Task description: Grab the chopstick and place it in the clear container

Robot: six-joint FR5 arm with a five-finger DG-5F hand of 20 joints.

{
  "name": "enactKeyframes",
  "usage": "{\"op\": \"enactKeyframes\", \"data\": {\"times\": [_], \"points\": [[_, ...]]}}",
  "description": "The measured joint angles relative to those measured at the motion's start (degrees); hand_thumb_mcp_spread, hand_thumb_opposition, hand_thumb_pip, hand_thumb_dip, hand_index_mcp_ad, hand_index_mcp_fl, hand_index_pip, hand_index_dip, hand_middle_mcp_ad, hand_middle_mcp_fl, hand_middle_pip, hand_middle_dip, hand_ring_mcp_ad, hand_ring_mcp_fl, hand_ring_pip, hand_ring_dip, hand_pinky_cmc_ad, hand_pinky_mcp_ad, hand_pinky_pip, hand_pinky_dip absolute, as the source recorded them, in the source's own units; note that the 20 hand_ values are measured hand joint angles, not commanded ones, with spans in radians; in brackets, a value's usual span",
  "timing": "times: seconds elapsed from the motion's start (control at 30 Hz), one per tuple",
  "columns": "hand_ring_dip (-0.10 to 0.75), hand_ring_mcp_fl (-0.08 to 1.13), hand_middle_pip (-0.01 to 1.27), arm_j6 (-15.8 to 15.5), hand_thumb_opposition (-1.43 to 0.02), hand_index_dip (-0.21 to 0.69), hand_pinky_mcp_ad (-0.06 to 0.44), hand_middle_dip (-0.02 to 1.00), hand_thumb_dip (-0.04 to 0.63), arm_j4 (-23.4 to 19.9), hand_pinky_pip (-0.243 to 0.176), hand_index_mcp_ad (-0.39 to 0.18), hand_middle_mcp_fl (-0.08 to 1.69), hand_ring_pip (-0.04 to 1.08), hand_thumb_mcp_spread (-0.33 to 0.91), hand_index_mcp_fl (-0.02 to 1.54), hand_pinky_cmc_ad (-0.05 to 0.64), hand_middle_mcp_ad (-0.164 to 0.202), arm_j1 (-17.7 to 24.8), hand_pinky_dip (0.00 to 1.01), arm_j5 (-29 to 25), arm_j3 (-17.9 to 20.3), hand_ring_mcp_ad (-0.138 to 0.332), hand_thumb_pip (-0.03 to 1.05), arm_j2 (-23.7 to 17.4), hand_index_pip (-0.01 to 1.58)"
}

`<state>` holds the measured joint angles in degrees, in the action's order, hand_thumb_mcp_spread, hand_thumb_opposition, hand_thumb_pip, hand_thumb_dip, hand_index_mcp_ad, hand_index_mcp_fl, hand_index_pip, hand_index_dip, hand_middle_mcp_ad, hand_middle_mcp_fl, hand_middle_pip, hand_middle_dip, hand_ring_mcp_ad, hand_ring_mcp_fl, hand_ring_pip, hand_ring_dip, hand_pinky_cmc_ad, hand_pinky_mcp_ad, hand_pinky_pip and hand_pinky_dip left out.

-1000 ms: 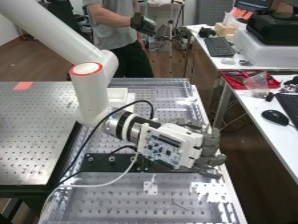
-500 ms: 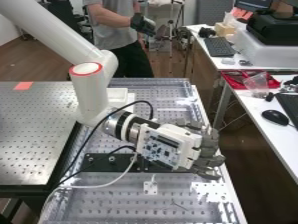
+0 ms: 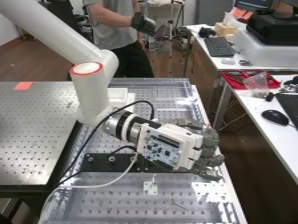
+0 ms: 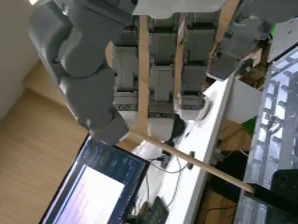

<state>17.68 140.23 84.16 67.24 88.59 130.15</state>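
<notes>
Chopstick [image 4: 193,160] is just at the hand [image 3: 208,150], near end hidden behind it. Can't tell how far open that is or whether it grips the stick. Long axis slants out sideways from the hand, toward the perforated bench [image 3: 126,202], far end meeting a dark part [image 4: 271,198]. Stick looks straight, slim, pale wood, plain. Can't tell if the dark bit belongs to it.

tan chopstick [image 4: 199,164], dark grey hand [image 3: 209,150]
</notes>
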Motion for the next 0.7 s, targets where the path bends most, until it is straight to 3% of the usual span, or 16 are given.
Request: {"op": "enactKeyframes", "data": {"times": [0.13, 0.33, 0.7], "points": [[0.532, 0.58, 0.91, -0.2, -0.91, 0.0, 0.195, 0.71, 0.267, -0.1, 0.044, -0.075, 0.67, 0.21, 0.58, 0.45, 0.41, 0.075, 0.0, 0.21, -0.4, -0.3, 0.098, 0.58, 0.1, 1.52], [0.545, 0.66, 0.91, -0.5, -0.91, -0.005, 0.232, 0.71, 0.269, -0.1, 0.059, -0.075, 0.76, 0.17, 0.62, 0.53, 0.426, 0.075, -0.1, 0.19, -0.3, -0.8, 0.094, 0.52, 0.2, 1.47], [0.574, 0.68, 0.87, -2.3, -0.91, -0.014, 0.23, 0.71, 0.265, -0.2, 0.075, -0.073, 0.79, 0.16, 0.67, 0.56, 0.452, 0.075, -0.7, 0.2, 0.7, -2.2, 0.098, 0.5, -0.6, 1.44]]}}
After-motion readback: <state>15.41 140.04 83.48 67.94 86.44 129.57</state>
